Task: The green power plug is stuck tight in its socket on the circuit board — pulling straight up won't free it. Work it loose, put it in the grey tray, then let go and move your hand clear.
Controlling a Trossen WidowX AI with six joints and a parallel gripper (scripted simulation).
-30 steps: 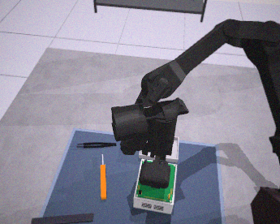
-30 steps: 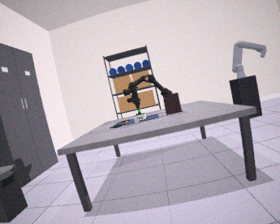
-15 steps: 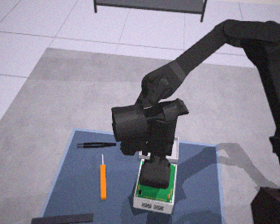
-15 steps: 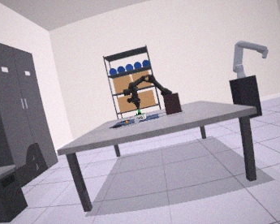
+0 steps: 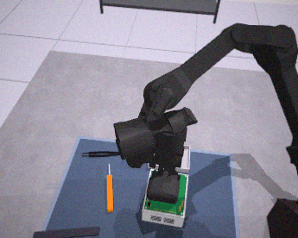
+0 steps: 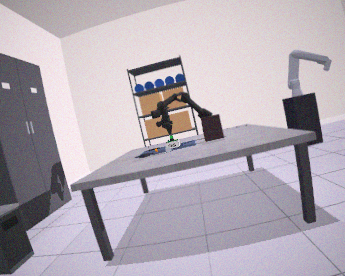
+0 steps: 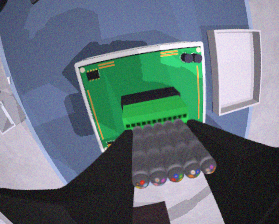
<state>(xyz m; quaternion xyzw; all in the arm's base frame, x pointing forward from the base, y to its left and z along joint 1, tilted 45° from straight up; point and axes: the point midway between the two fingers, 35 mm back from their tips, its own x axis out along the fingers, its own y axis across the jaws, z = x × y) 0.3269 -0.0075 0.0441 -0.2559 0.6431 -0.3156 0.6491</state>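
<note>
In the wrist view my gripper (image 7: 160,131) is shut on the green power plug (image 7: 155,112), one black finger at each end of it. A bundle of thick grey wires runs from the plug toward the camera. The black socket (image 7: 150,96) shows along the plug's far side; how deep the plug sits in it cannot be told. The green circuit board (image 5: 182,190) (image 7: 157,62) lies in a white housing. In the top view the dark hand covers the plug. The grey tray (image 5: 187,159) (image 7: 216,75) stands beside the housing and nothing shows in it.
An orange-handled screwdriver (image 5: 110,193) and black tweezers (image 5: 101,153) lie on the blue mat (image 5: 82,181) at the left in the top view. A dark bar (image 5: 67,233) lies at the near left edge. The housing's white wall (image 5: 162,220) rises around the board.
</note>
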